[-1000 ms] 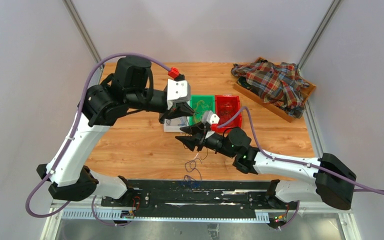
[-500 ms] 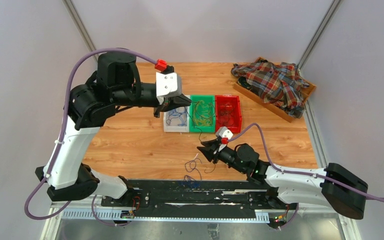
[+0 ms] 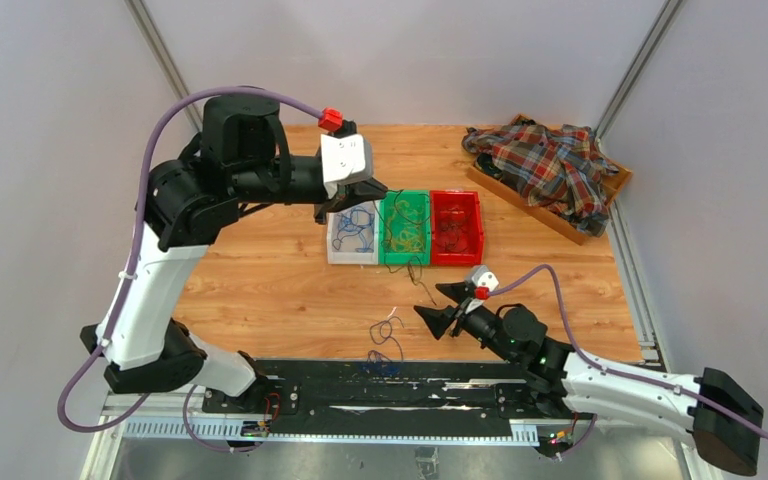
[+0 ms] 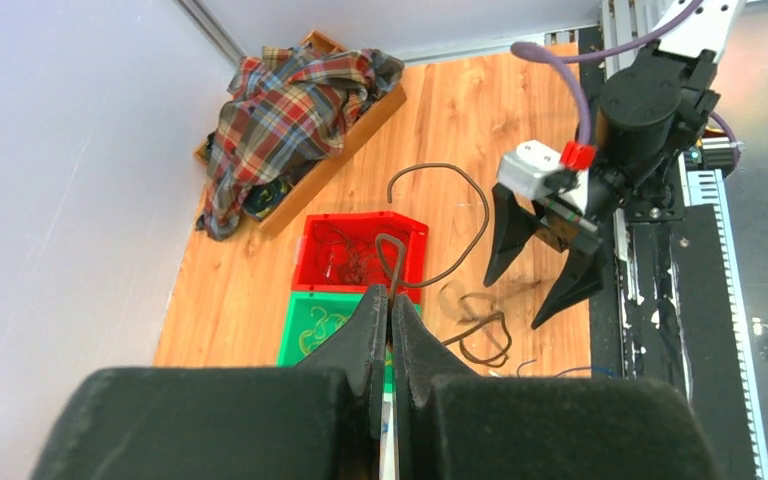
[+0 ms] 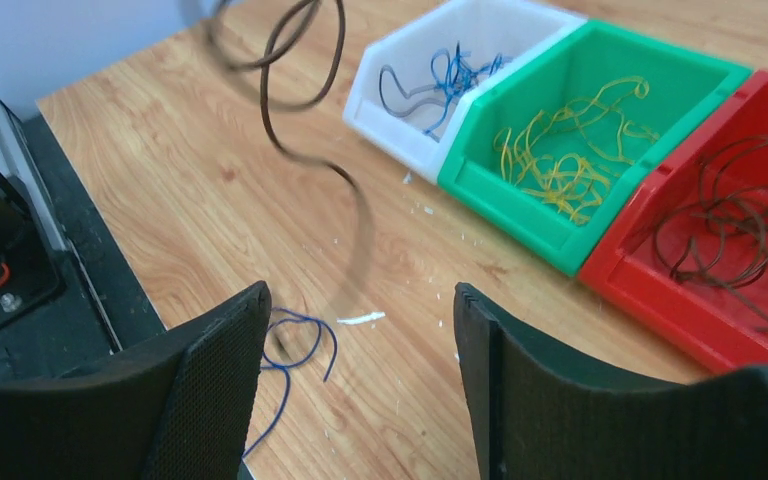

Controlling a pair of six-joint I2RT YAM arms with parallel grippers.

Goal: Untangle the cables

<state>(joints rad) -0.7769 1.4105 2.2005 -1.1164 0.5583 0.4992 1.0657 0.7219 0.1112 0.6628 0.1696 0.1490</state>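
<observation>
My left gripper [image 3: 376,190] is shut on a dark brown cable [image 3: 412,268] and holds it above the bins; the cable hangs down toward the table. In the left wrist view the shut fingers [image 4: 372,318] pinch that cable [image 4: 447,168], which loops out in front of them. My right gripper [image 3: 430,300] is open and empty, low over the table near the front, to the right of a few loose blue and dark cables [image 3: 385,337]. The right wrist view shows the open gripper [image 5: 360,295], the hanging brown cable [image 5: 297,95] and a blue cable [image 5: 298,345] by the left finger.
Three bins stand mid-table: white [image 3: 334,250] with blue cables, green [image 3: 404,194] with yellow ones, red [image 3: 457,194] with brown ones. A plaid shirt [image 3: 550,165] lies in a wooden tray at the back right. A black rail [image 3: 410,385] runs along the near edge.
My right gripper has drawn back toward the near right, away from the left gripper. My left gripper rose a little over the bins, still holding the brown cable.
</observation>
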